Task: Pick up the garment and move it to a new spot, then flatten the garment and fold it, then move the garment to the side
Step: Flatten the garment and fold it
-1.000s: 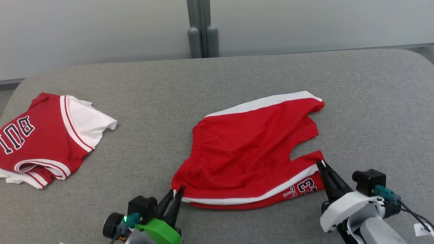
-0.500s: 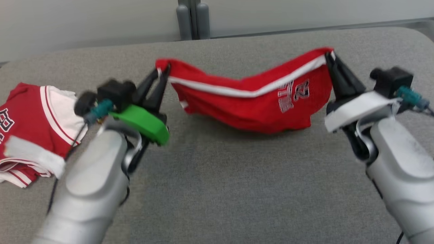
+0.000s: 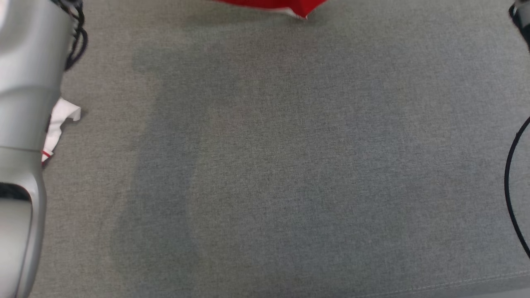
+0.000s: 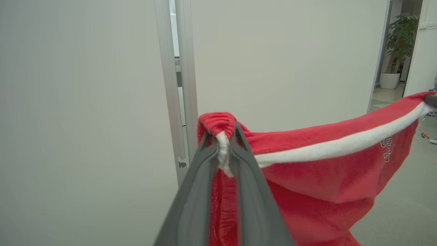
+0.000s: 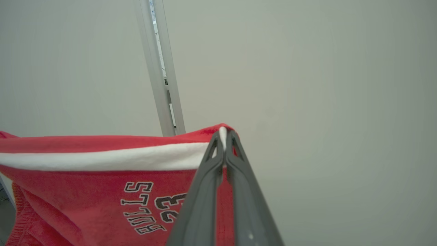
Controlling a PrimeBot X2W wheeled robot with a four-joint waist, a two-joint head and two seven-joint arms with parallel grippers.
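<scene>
The red shorts point(image 4: 324, 177) hang stretched in the air between 2 grippers. The left gripper point(image 4: 225, 135) pinches the waistband corner, and the right gripper point(image 5: 224, 136) is clamped on the white-striped hem near the 23. Their lowest fold dangles over the grey cushion point(image 3: 265, 165), well away from its near edge.

Silver-grey forearm shell point(image 3: 22, 82), glossy; black cable point(image 3: 78, 16) looped beside it. Long dark grey tapered jaws, possibly rubbery.

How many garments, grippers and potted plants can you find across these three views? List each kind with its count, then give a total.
Garments: 2, the red shorts and a white-and-red garment
Grippers: 2, the left gripper and the right gripper, both clamped on the red shorts
Potted plants: 1, the potted plant
Total: 5
</scene>
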